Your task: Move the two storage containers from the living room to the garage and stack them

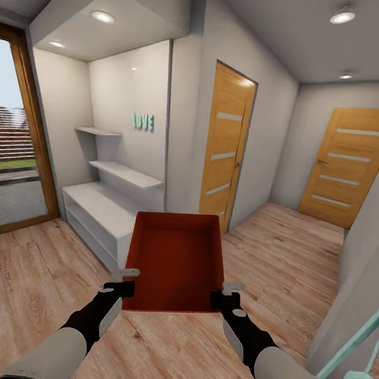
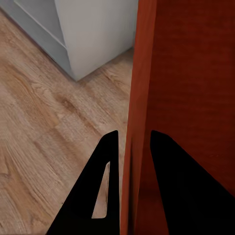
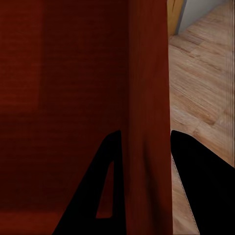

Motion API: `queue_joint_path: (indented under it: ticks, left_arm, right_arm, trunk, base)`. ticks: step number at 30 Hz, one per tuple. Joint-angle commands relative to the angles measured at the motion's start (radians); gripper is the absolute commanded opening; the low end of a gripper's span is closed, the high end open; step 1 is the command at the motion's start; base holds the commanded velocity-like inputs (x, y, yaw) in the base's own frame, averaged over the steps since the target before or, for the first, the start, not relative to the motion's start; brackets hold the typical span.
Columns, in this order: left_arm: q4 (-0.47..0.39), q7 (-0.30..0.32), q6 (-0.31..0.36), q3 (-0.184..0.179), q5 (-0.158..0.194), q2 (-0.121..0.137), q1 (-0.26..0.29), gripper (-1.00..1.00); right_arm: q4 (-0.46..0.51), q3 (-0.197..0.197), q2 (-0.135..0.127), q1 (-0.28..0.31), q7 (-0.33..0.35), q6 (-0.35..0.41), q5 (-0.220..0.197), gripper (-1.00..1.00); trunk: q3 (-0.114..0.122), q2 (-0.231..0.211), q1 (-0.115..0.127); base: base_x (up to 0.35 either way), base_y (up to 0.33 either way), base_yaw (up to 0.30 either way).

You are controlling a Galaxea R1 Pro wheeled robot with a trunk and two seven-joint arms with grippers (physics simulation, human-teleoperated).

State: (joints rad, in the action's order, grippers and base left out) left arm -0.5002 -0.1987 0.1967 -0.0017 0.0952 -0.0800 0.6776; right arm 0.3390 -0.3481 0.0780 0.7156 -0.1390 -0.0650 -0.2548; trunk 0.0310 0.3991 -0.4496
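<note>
container: orange-red storage container (image 1: 175, 258) at lower centre of the head view, carried off the wood floor (image 1: 287, 262), long axis pointing away from the robot
left claw: left claw (image 2: 129, 171) clamped on the container's left wall, a finger on each side
right claw: right claw (image 3: 147, 171) clamped on the right wall, same way
edges: white shelf unit (image 1: 97, 215) just beside the container's far-left corner
open room: hallway at right of frame, toward the wooden door (image 1: 348, 164)
</note>
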Motion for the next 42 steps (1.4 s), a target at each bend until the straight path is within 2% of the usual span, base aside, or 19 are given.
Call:
queue_joint_path:
  ticks: [1, 14, 37, 42]
  left_arm:
    - [-0.006, -0.010, 0.007, 0.017, -0.014, 0.002, 0.000, -1.00]
    - [-0.006, -0.010, 0.007, 0.017, -0.014, 0.002, 0.000, -1.00]
    - [-0.006, -0.010, 0.007, 0.017, -0.014, 0.002, 0.000, -1.00]
    - [-0.006, -0.010, 0.007, 0.017, -0.014, 0.002, 0.000, -1.00]
  right_arm:
    - [-0.045, -0.003, -0.001, 0.001, -0.006, -0.006, -0.014, -1.00]
    - [-0.044, -0.002, -0.002, 0.001, -0.007, -0.007, -0.014, -1.00]
    - [-0.045, -0.002, -0.001, 0.001, -0.007, -0.005, -0.014, -1.00]
    - [-0.044, -0.002, -0.001, 0.001, -0.007, -0.005, -0.014, -1.00]
  trunk:
    - [0.000, 0.001, 0.000]
    - [0.000, 0.001, 0.000]
    - [0.000, 0.001, 0.000]
    - [0.000, 0.001, 0.000]
  base:
    - [0.000, 0.000, -0.268]
    - [0.000, 0.000, -0.068]
    - [0.001, 0.000, -0.242]
    - [0.208, 0.030, -0.142]
